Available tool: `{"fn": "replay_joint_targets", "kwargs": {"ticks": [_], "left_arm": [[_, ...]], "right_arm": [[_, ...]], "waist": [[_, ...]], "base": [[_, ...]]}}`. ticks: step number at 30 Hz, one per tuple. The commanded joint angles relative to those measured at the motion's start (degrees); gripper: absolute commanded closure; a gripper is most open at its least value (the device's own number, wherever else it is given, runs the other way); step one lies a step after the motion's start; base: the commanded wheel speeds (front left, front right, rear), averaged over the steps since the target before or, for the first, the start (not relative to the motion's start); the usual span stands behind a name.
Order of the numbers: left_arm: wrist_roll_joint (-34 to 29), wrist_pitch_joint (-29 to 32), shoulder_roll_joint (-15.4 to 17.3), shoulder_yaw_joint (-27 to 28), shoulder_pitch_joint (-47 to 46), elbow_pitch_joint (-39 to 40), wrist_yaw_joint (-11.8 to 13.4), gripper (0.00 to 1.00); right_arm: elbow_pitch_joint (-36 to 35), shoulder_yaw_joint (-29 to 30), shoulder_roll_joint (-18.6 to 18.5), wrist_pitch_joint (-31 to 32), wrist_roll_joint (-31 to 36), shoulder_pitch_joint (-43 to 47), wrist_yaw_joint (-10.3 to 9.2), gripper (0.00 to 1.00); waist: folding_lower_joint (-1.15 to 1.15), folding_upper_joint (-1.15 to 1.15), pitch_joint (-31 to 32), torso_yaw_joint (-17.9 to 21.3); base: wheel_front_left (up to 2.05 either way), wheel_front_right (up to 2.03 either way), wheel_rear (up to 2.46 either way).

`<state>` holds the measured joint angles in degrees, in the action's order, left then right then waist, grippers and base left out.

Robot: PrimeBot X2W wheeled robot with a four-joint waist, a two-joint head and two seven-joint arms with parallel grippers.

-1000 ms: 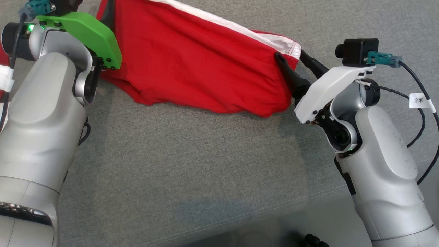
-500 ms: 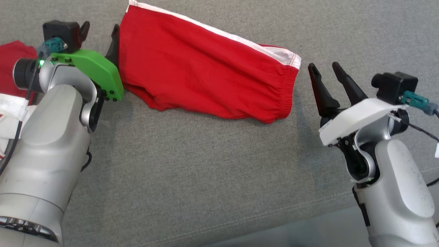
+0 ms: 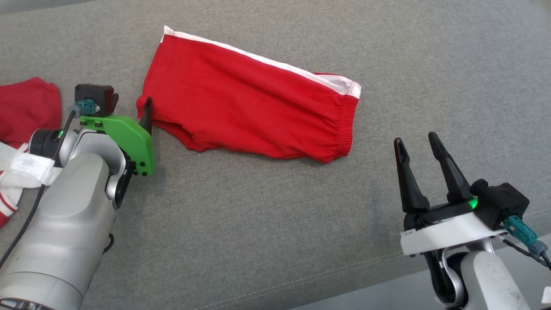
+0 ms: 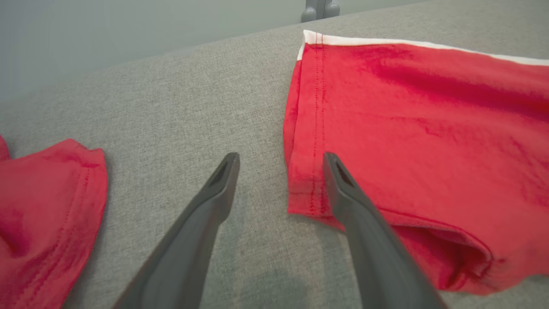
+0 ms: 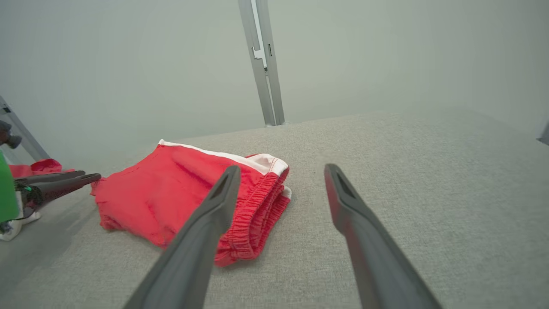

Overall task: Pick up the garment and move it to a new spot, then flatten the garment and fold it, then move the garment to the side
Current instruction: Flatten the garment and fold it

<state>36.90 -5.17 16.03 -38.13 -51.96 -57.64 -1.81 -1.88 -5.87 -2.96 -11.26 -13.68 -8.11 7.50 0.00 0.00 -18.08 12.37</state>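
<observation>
**Shorts lying between two open grippers, left arm the nearer**

Shorts (image 3: pixel 254 107), red with a white side stripe, lay on the grey cushion (image 3: pixel 267 241). In the head view their long axis ran from about 10 o'clock down to about 4 o'clock. The leg hem was at the 10 o'clock end and the elastic waistband at the 4 o'clock end. In the right wrist view the waistband showed in two stacked layers, so they looked already folded once, leg over leg.

The left gripper (image 3: pixel 131 107) sat right at the hem end with its jaws apart and gripping nothing. In the left wrist view one finger (image 4: pixel 343 189) crossed the lower hem corner and the other lay over bare cushion, so the hem edge ran up between them. Whether that finger actually pressed on the cloth could not be told.

The right gripper (image 3: pixel 416 144) also had its jaws spread and empty. It stood clear of the shorts, with the waistband off toward its 9 to 10 o'clock.

The left arm was therefore the nearer one, already lined up on the hem. The right would probably have to reach across to the waistband before any two-handed fold or lift.

Another red cloth (image 3: pixel 26 107) lay at 9 o'clock, well apart from the shorts.
</observation>
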Motion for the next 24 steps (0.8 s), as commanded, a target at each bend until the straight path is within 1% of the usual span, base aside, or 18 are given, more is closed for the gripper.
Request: {"fn": "replay_joint_targets", "kwargs": {"ticks": [1,6,11,19,24], "left_arm": [[0.4,0.1,0.4,-0.1,0.8,-0.2,0.0,0.00],[-0.3,1.6,1.5,-0.9,0.8,-1.8,0.8,0.00],[0.4,3.2,1.7,-0.9,0.1,-2.9,0.4,0.00],[1.5,3.7,0.7,-0.8,0.1,-3.5,-0.2,0.00],[1.3,2.4,1.0,-0.8,-0.7,-3.2,0.6,0.00]], "right_arm": [[-0.4,0.4,-0.1,-0.5,-0.2,0.9,-0.01,0.00],[-1.7,-0.4,0.0,-1.4,0.1,3.7,-0.01,0.00],[-3.4,-0.7,0.1,-1.9,0.4,5.9,-0.01,0.00],[-3.9,0.0,0.0,-2.2,1.6,7.3,-0.02,0.00],[-3.2,-0.3,0.1,-2.3,1.3,6.7,-0.02,0.00]], "waist": [[0.00,0.00,0.3,0.6],[0.00,0.00,-0.3,1.8],[0.00,0.00,-1.8,2.5],[0.00,0.00,-3.3,3.3],[0.00,0.00,-2.8,2.9]], "base": [[0.00,0.00,0.00],[0.00,0.00,0.00],[0.00,0.00,0.00],[0.00,0.00,0.00],[0.00,0.00,0.00]]}}
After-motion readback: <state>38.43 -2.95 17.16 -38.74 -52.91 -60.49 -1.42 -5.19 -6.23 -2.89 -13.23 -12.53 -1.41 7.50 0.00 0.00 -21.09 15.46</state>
